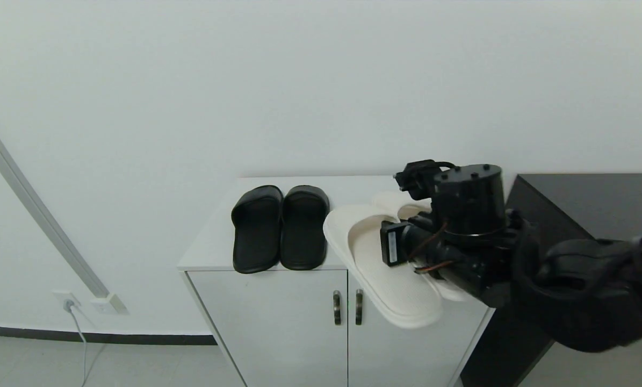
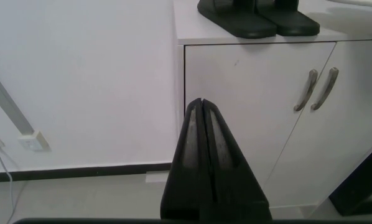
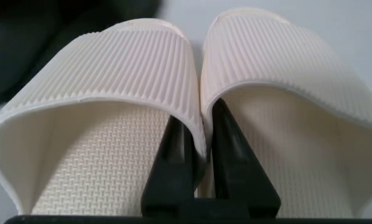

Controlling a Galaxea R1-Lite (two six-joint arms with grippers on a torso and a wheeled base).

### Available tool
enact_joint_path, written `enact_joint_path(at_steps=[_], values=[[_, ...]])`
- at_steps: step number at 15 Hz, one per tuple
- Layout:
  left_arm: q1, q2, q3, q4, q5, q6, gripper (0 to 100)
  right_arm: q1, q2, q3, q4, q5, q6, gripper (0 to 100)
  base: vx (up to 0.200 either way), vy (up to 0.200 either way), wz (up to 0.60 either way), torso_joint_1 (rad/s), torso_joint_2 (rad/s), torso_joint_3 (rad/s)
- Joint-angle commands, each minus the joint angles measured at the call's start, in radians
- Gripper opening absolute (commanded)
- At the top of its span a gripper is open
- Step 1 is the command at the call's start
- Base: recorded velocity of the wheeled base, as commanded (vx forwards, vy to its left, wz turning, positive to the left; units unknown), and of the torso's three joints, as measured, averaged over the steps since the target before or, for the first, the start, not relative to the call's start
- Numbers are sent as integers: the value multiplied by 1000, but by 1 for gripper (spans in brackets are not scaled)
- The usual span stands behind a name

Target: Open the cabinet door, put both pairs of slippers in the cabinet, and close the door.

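A white cabinet (image 1: 278, 317) stands against the wall with both doors shut, its two dark handles (image 1: 346, 307) side by side. A pair of black slippers (image 1: 280, 227) rests on its top. To their right, my right gripper (image 3: 201, 134) is shut on the white slippers (image 1: 390, 269), pinching the two inner strap edges together; the pair tilts out past the cabinet's front edge. My left gripper (image 2: 202, 124) is shut on nothing, low in front of the cabinet's left door (image 2: 248, 106), with the black slippers (image 2: 257, 15) above it.
A black cabinet (image 1: 584, 209) adjoins the white one on the right. On the wall at lower left are a socket with a plugged cable (image 1: 68, 303) and a slanted grey conduit (image 1: 36, 209). Bare floor lies in front.
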Motion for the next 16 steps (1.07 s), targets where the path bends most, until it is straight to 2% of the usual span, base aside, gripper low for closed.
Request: enact_joint_path(at_steps=[1, 3, 4, 10, 15, 16], values=[[0, 1, 0, 0, 0, 0, 0, 26, -188, 166, -48, 107, -19, 0, 0, 0, 0, 0, 0, 0], [0, 1, 0, 0, 0, 0, 0, 34, -271, 264, -48, 241, -22, 0, 0, 0, 0, 0, 0, 0], [0, 1, 0, 0, 0, 0, 0, 39, -280, 278, -50, 254, -21, 0, 0, 0, 0, 0, 0, 0], [2, 1, 0, 0, 0, 0, 0, 52, -285, 327, -53, 261, -22, 0, 0, 0, 0, 0, 0, 0], [0, 1, 0, 0, 0, 0, 0, 62, -282, 333, -53, 258, -25, 0, -200, 0, 0, 3, 3, 1], [0, 1, 0, 0, 0, 0, 0, 62, -282, 334, -53, 258, -28, 0, 0, 0, 0, 0, 0, 0]])
